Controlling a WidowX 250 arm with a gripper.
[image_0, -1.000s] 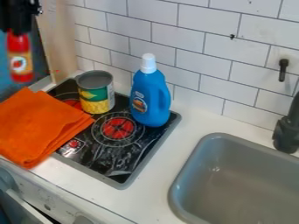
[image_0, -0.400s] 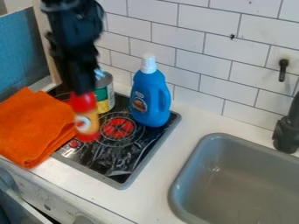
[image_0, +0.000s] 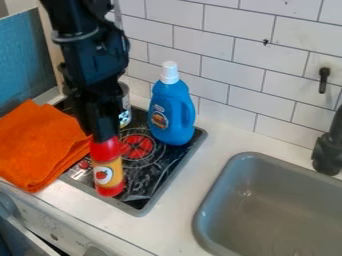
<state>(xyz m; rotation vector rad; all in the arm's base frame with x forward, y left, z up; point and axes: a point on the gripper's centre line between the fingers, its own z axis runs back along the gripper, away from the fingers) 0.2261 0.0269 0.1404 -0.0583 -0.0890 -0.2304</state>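
Pincer (image_0: 105, 139) clamped on the red top of the sauce bottle (image_0: 110, 172), open just its width! Bottle's near upright at the stove's (image_0: 152, 172) near edge; contact, can't tell. Looks light, stiff, maybe slick plastic; a mid-body hold should swing less. Orange cloth (image_0: 37, 145) beside, blue bottle (image_0: 172, 117) beyond.

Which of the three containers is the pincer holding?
The red-and-yellow bottle, held in the pincer; the blue bottle and the can stand behind it on the cooktop.
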